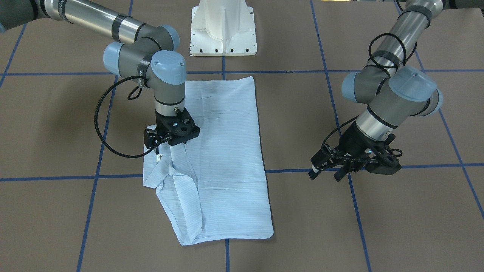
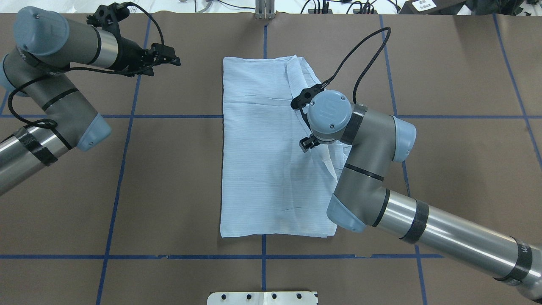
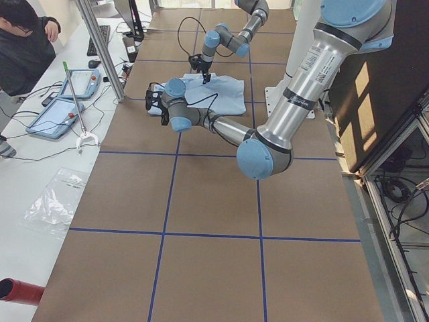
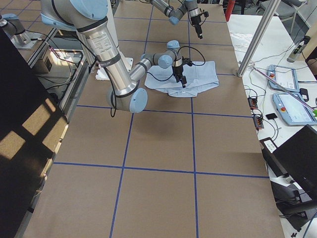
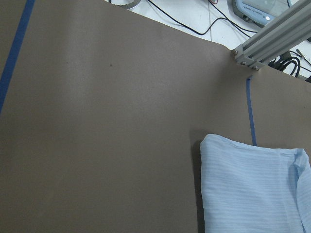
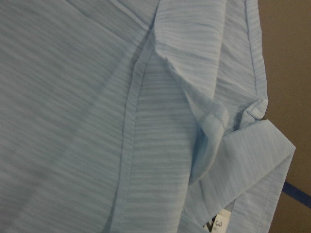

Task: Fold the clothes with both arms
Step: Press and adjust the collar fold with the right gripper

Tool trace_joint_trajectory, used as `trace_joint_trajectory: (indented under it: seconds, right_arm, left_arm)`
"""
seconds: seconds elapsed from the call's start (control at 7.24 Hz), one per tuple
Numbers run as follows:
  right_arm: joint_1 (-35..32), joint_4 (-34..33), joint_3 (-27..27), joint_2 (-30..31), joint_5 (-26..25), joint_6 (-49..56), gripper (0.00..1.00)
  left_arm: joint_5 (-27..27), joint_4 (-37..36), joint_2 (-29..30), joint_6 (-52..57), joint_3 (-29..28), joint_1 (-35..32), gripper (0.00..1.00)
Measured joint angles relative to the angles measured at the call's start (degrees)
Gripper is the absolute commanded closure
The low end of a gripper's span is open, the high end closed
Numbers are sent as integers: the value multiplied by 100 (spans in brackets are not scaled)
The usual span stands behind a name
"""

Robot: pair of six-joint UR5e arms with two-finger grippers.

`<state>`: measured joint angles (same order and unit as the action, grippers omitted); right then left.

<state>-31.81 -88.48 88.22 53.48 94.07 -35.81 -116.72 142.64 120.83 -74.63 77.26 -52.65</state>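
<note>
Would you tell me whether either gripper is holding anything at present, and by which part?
The left gripper is open and empty. The right gripper sits over the shirt near its collar; it is open and empty too.

You see a brown table (image 2: 169,178) marked into squares by blue tape lines (image 2: 120,169). On it lies the light-blue shirt (image 2: 262,169) — folded to a long rectangle, flat across the middle line — and the white pedestal base (image 1: 223,30) stands near one short end.
</note>
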Motion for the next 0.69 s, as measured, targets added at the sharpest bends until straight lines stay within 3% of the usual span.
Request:
trace_joint_trajectory:
  seconds: [0.69]
  right_arm:
    - [8,-101,24,7,272,-2,0]
  left_arm:
    - [0,0,8,7,-2,8,0]
